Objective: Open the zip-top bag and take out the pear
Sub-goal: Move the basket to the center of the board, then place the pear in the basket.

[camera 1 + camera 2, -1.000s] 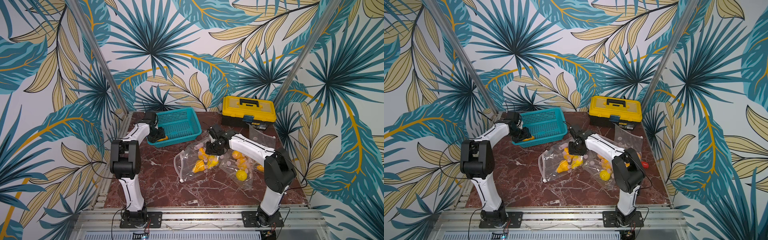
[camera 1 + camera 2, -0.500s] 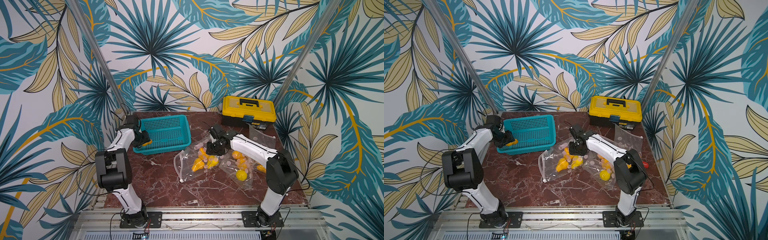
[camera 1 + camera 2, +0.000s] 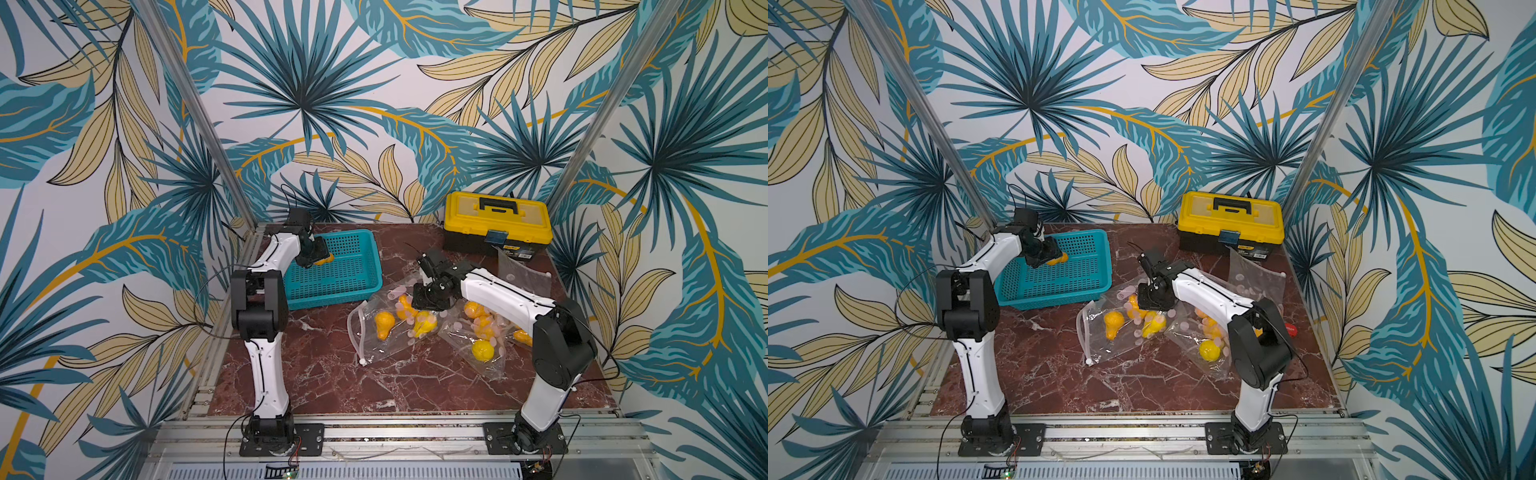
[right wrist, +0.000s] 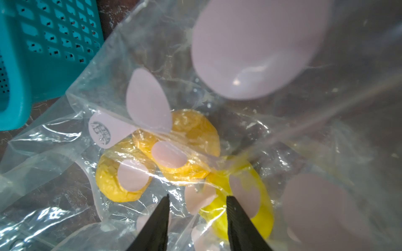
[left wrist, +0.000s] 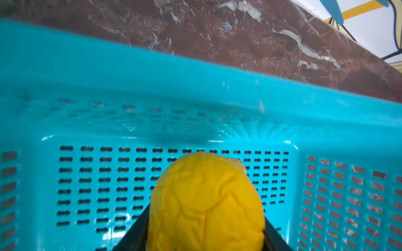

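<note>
The clear zip-top bag [image 3: 374, 345] with pink dots lies mid-table, its zip end gaping toward the front left. A pear-shaped yellow pear [image 3: 383, 324] lies inside it among other yellow fruits [image 4: 191, 132]. My right gripper [image 3: 432, 297] presses down on the bag's far end. Its jaws stand apart, with bag film and a yellow fruit [image 4: 250, 173] below the right gripper [image 4: 198, 200]. My left gripper [image 3: 316, 257] hangs over the teal basket [image 3: 332, 297], shut on a wrinkled yellow-orange fruit [image 5: 206, 200] whose shape I cannot make out.
A yellow toolbox [image 3: 496, 222] stands at the back right. A second dotted bag [image 3: 478, 345] holding yellow fruits lies right of the first. Another clear bag [image 3: 523, 274] leans by the toolbox. A small red object [image 3: 1291, 330] sits near the right edge.
My left arm swung to the right and back, and its gripper with the fruit now sits farther back over the basket. The basket shifted slightly left. The right arm has not moved.
</note>
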